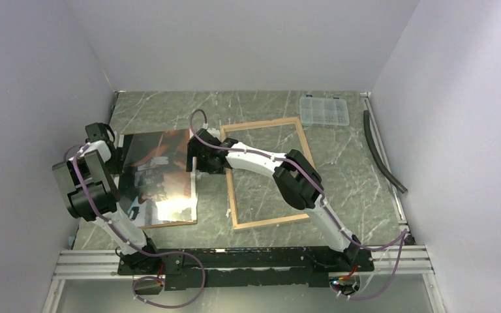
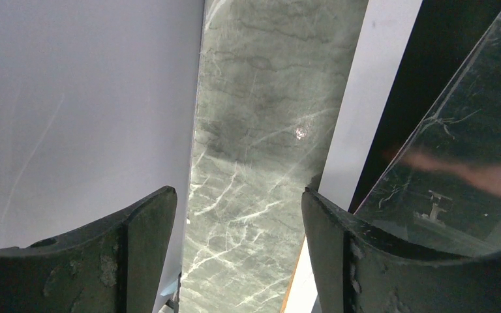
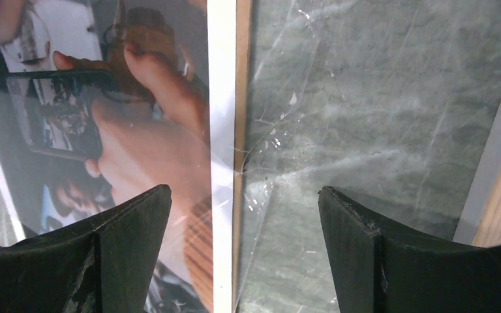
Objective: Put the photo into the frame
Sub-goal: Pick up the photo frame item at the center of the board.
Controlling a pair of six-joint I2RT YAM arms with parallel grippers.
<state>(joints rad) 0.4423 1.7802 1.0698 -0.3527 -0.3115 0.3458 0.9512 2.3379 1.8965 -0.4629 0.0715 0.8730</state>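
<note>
The photo (image 1: pixel 160 175) lies flat, picture side up, on the left half of the marble table (image 1: pixel 261 104). The frame (image 1: pixel 269 173) lies flat to its right, wood back uppermost and near but apart from the photo, with a strip of bare table between them. The right gripper (image 3: pixel 244 190) stands wide open and holds nothing. It is over the photo's right edge, with one finger above the printed picture and the other above the strip of table on the frame side. The frame's near rail shows at the far right of the right wrist view. A thin tan edge (image 3: pixel 242 98) runs along the photo's white border there, and what it belongs to cannot be told. The left gripper (image 2: pixel 237 195) is also wide open and empty. It is above the table strip between the wall (image 2: pixel 72 98) and the photo's left border, which lies just beside one finger. Whether either gripper touches the photo or the table cannot be told.
</note>
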